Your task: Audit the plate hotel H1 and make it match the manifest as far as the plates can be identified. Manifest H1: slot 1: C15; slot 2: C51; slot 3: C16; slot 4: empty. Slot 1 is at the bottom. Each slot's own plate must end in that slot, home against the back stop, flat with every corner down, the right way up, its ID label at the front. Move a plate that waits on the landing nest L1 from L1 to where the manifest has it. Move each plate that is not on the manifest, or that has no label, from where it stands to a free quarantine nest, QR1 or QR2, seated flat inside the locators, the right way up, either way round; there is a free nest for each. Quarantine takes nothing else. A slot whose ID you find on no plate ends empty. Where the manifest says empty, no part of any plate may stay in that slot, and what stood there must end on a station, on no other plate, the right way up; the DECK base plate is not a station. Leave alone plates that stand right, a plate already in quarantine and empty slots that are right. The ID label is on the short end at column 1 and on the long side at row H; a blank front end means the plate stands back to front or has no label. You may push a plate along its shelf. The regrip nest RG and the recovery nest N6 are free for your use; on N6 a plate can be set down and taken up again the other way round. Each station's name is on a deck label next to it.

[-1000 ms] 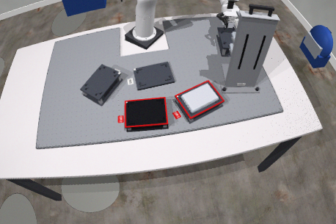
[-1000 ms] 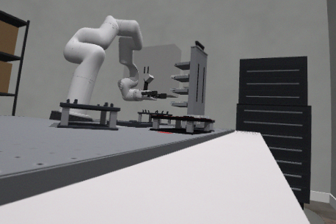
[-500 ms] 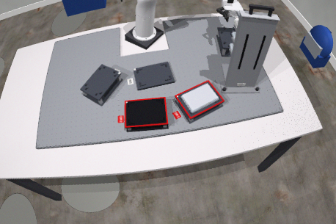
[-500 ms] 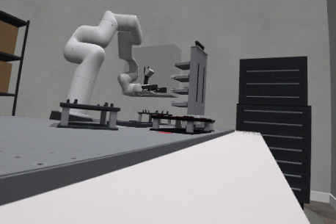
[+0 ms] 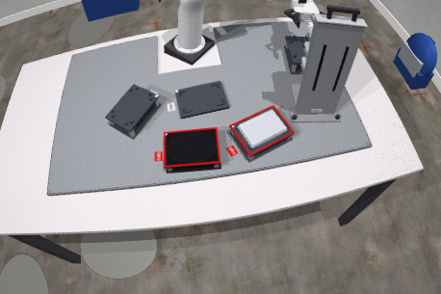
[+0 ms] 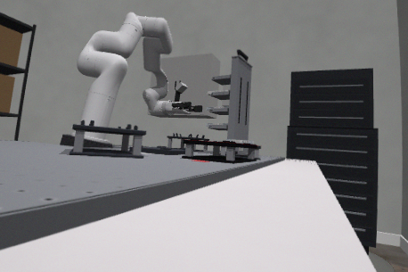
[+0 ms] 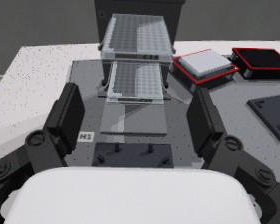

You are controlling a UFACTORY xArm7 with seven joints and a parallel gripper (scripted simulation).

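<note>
The tool (image 7: 136, 122) gapes fully open, holding nothing, facing hotel H1 (image 7: 103, 17) at the frame's top centre. 2 clear plates (image 7: 136, 82) sit on its shelves; likely light, rigid, slippery plastic, best pinched across the long sides

1. The end effector (image 7: 136, 117) stands wide open before the plate hotel (image 5: 332, 66) – nothing between its fingers.
2. Ahead, two clear plates (image 7: 136, 82) jut from the shelves, blocking straight entry.
3. To the right, a red-framed nest (image 7: 205, 67) stands near – open deck between.
</note>
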